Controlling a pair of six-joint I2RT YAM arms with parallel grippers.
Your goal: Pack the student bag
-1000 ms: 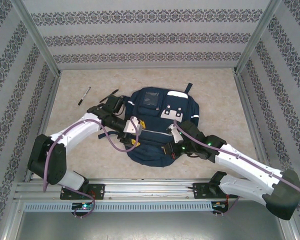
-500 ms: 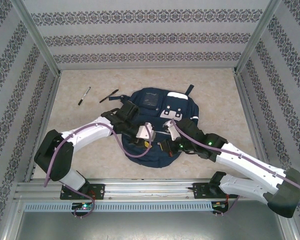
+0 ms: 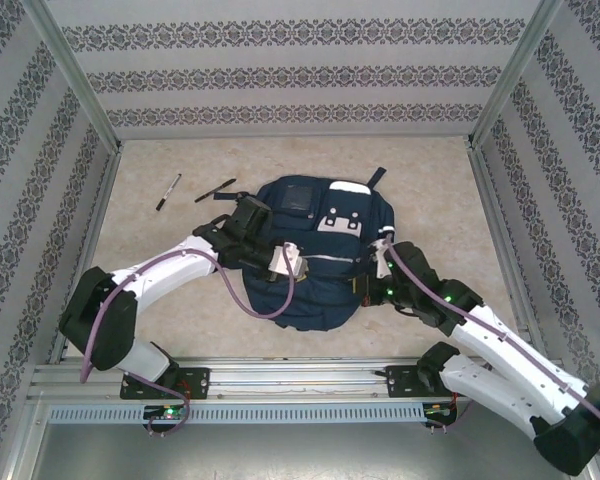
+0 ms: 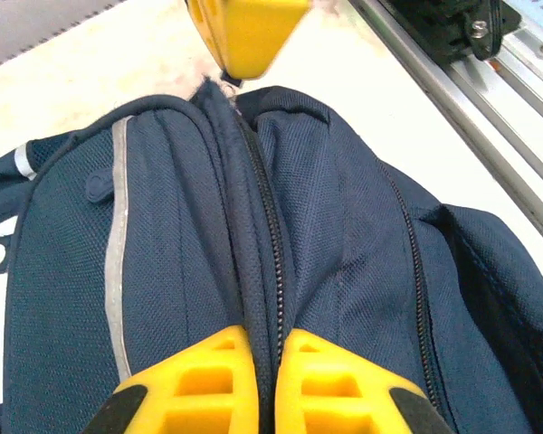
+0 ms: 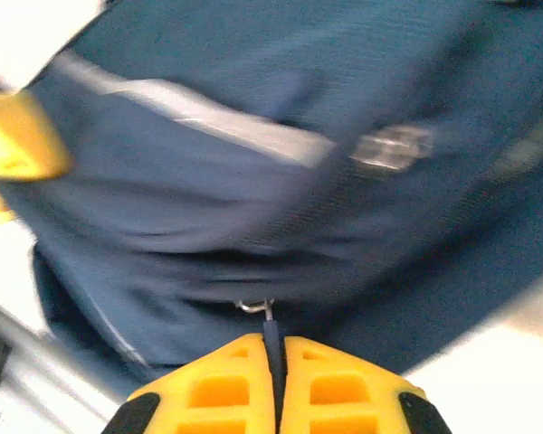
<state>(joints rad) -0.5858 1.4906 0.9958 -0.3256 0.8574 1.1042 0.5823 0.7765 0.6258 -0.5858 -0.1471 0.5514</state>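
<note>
Both clamping shut on student bag [image 3: 320,300], lying flat mid-frame on speckled beige table [image 3: 440,200]: left gripper [image 4: 273,348] pinching ridged woven navy fold by zipper [image 4: 270,217], right gripper [image 5: 273,351] pinching thin dark zipper-pull tab [image 5: 271,336].

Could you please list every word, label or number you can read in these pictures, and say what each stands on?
No text can be read.
White-grey patches on the student bag: dark marks, too small to read.
Metal tag on the bag: blurred.
Pens on the table: too small to read.
</note>
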